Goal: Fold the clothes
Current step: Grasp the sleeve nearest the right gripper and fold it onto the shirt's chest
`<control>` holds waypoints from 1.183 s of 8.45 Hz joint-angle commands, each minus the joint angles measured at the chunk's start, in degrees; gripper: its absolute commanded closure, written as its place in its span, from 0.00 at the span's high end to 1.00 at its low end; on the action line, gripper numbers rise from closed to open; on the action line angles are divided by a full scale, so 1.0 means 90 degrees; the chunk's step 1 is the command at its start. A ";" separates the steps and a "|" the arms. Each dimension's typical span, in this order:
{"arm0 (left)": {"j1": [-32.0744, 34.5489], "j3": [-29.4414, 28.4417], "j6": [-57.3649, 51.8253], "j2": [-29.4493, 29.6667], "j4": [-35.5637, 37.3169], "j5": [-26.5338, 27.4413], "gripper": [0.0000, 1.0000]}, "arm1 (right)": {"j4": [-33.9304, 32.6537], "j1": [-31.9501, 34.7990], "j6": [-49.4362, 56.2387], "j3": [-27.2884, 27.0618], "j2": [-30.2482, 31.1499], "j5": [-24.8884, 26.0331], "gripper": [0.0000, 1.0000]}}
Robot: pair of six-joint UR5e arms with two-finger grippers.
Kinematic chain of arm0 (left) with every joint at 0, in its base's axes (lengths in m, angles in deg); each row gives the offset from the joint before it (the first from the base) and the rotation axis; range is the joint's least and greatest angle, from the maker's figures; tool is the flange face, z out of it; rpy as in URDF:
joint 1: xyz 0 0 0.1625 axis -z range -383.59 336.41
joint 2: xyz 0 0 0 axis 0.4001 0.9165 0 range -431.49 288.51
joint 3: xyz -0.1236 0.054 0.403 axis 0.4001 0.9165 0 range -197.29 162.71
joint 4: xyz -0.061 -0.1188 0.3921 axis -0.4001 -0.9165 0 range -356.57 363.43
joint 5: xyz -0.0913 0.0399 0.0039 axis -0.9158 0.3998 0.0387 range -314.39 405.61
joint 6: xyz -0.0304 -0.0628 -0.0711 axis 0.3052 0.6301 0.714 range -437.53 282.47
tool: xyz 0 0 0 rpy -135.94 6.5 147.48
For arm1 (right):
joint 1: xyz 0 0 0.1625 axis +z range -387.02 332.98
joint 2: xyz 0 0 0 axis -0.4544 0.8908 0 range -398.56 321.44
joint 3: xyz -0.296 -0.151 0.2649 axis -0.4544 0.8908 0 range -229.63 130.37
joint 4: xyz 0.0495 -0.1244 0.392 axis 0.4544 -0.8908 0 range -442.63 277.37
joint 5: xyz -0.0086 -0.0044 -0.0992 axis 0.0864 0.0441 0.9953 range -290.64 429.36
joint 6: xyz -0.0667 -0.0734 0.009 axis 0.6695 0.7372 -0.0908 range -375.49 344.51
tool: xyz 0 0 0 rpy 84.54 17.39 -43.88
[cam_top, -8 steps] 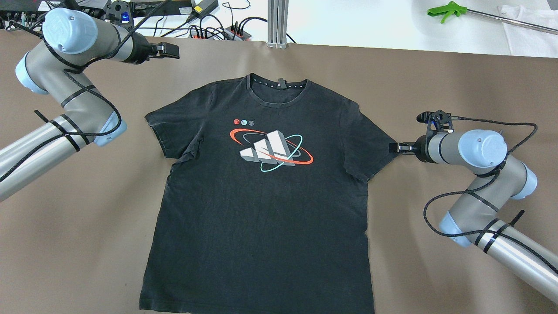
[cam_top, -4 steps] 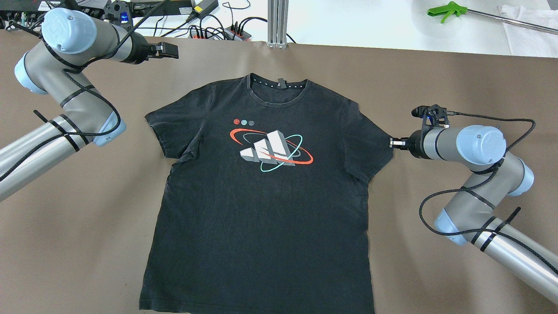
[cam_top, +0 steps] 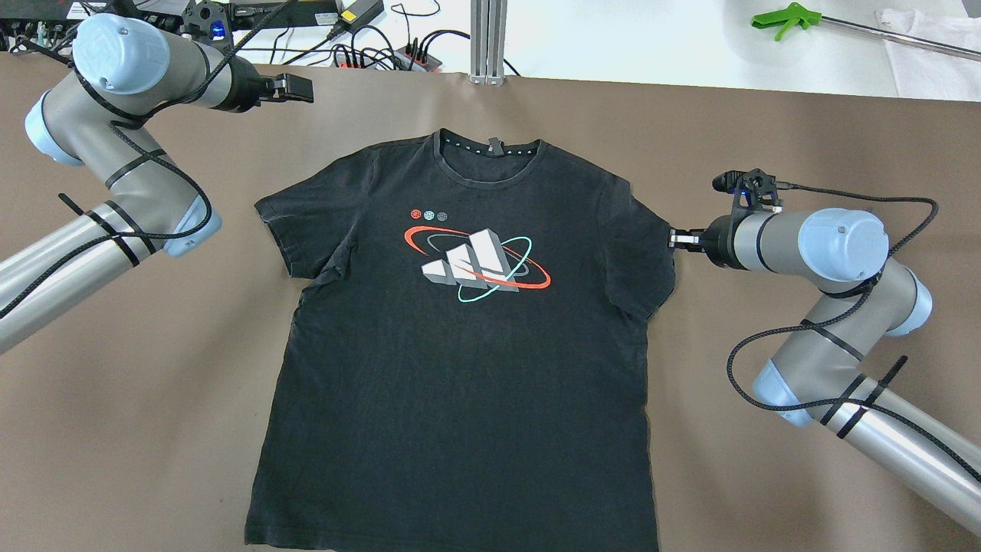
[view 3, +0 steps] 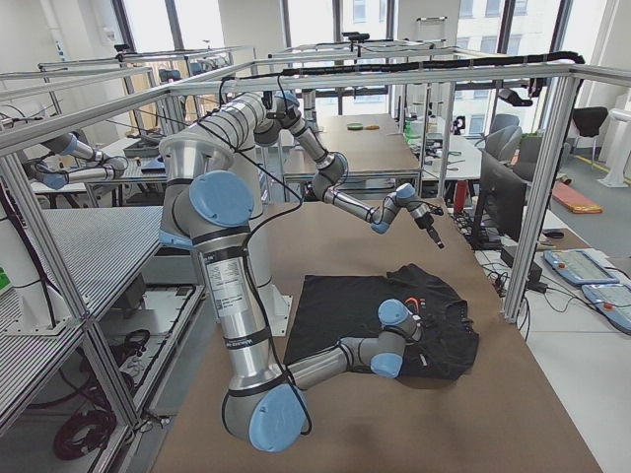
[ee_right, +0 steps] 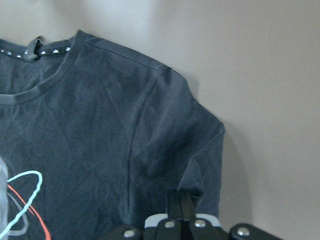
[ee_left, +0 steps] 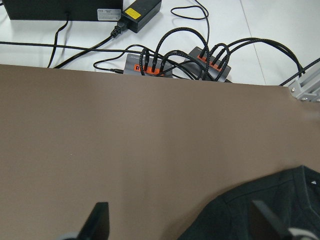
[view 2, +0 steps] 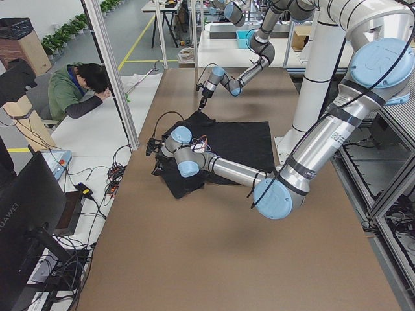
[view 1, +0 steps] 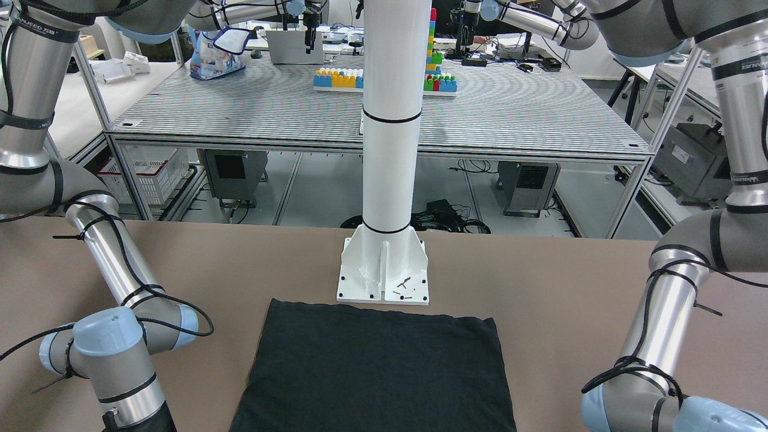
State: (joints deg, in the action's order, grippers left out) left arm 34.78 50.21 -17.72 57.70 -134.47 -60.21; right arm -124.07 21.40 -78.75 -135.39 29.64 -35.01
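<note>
The left gripper [cam_top: 306,88] hangs wide open and empty, left of the ribbed round collar [cam_top: 490,179] and farther from the robot, over bare brown table [cam_top: 766,153]. The black short-sleeved cotton T-shirt with an orange-and-white print [cam_top: 460,368] lies flat, print up; its long axis runs from the collar straight toward the robot. Right of the collar and nearer the robot, the right gripper [cam_top: 673,239] meets the right sleeve [cam_top: 647,261] at its hem — the nearer arm, so I judge the sleeve should go sideways, across that axis. Only the right wrist view shows the fingers [ee_right: 176,207] pressed together on the hem — overhead it looks like mere contact.
</note>
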 commanded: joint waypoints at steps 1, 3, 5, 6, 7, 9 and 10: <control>0.0000 -0.0038 -0.0034 0.0000 0.0000 0.0000 1.00 | -0.0842 -0.0028 0.0027 -0.0023 -0.0954 -0.0005 0.00; 0.0000 -0.0039 -0.0034 -0.0019 0.0000 0.0000 1.00 | -0.0873 -0.0048 0.0046 0.0841 -0.1830 0.0053 0.00; 0.0000 -0.0039 -0.0034 -0.0029 0.0000 0.0000 1.00 | -0.0835 -0.0301 0.0056 0.1237 -0.2245 0.0481 0.00; -0.0010 -0.0097 -0.0034 -0.0029 -0.0010 0.0000 1.00 | -0.0834 -0.0389 0.0056 0.1305 -0.2362 0.0599 0.00; -0.0010 -0.0136 -0.0034 -0.0019 -0.0019 0.0010 1.00 | -0.0825 -0.0448 0.0056 0.1374 -0.2441 0.0697 0.00; -0.0059 -0.0185 -0.0014 0.0010 -0.0029 0.0272 1.00 | -0.0825 -0.0458 0.0056 0.1384 -0.2432 0.0757 0.00; -0.0098 -0.0185 -0.0024 0.0010 -0.0039 0.0283 1.00 | -0.0805 -0.0458 0.0056 0.1384 -0.2393 0.0766 0.45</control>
State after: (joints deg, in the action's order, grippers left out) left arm 34.45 48.81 -17.93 57.67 -134.71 -58.60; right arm -131.49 17.40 -78.25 -123.07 7.79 -28.50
